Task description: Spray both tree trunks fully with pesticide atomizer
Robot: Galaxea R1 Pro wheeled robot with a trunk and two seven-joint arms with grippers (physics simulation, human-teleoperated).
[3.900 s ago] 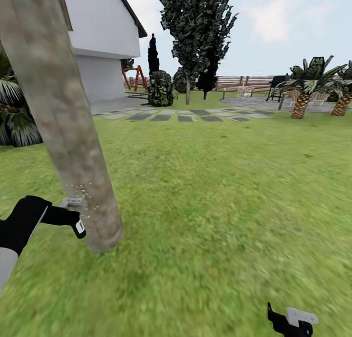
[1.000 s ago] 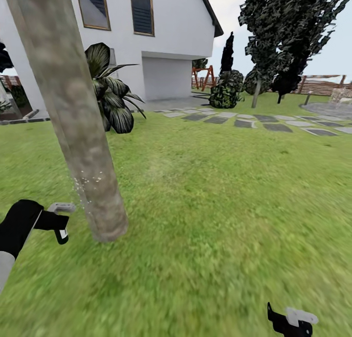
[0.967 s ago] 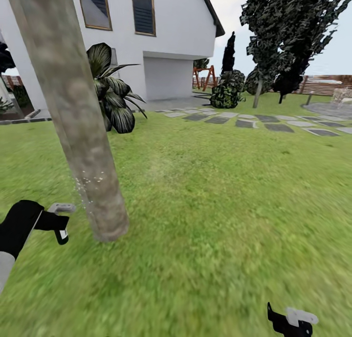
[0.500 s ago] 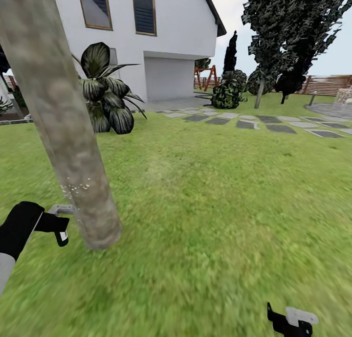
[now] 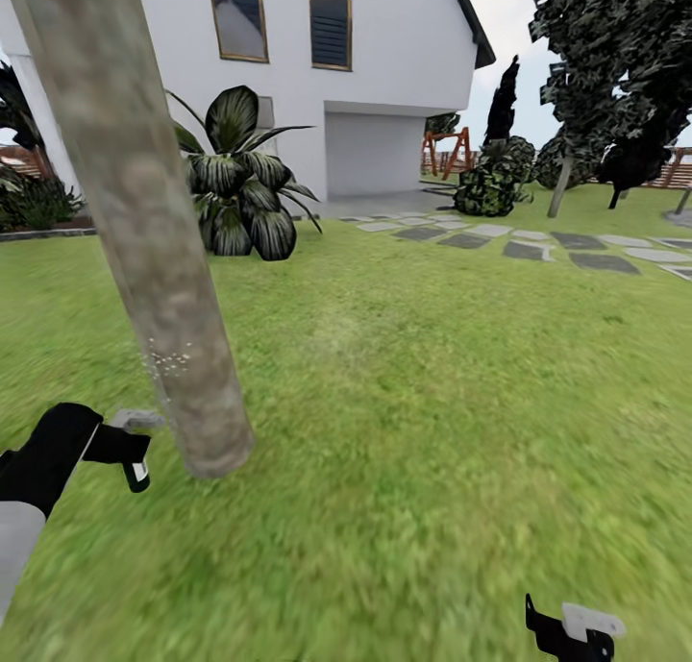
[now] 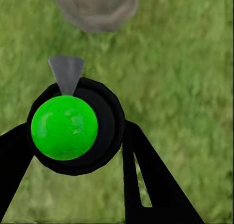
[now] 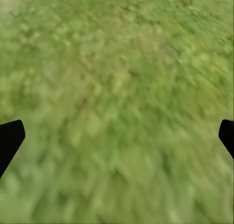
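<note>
The lawn [image 5: 432, 431] fills the near ground, with a white house [image 5: 317, 85] at the far left and stone slabs [image 5: 538, 249] crossing the grass at far right. A thick mottled trunk [image 5: 144, 230] leans up from the grass at near left; a patch of pale specks [image 5: 168, 362] sits low on its bark. A second tree [image 5: 615, 76] with a dark ragged crown stands far right, beyond the slabs.

The left gripper [image 6: 78, 136] is closed around the atomizer [image 6: 73, 126], held low just left of the trunk's base; in the left wrist view its top looks bright green, and the nozzle [image 6: 66, 72] points toward the trunk. The right gripper [image 7: 117, 131] hangs at near right over bare grass, fingers spread wide.
</note>
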